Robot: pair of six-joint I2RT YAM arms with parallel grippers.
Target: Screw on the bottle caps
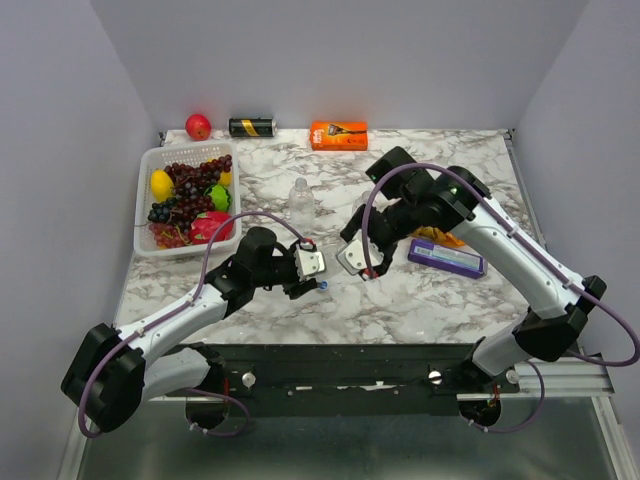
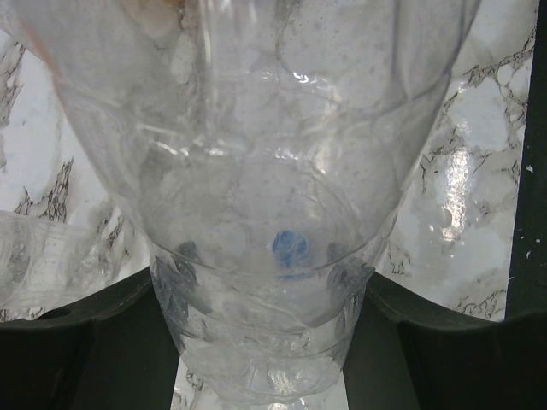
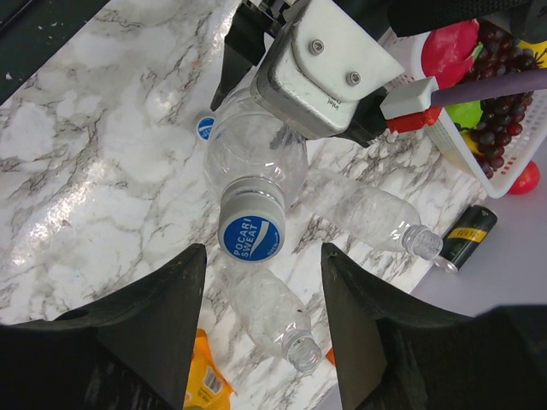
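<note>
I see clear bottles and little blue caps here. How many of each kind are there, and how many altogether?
Clear bottles: 3
Blue caps: 2 in view, one sitting on a bottle's neck and one loose
Total: 5

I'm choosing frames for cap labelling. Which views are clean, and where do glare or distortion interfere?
Top external: evenly lit, sharp. Left wrist: the bottle fills the frame, warping the marble table behind and smearing a blue cap; glare patch at right. Right wrist: sharp, lettering on fitted cap legible; sheen on the marble at left.
</note>
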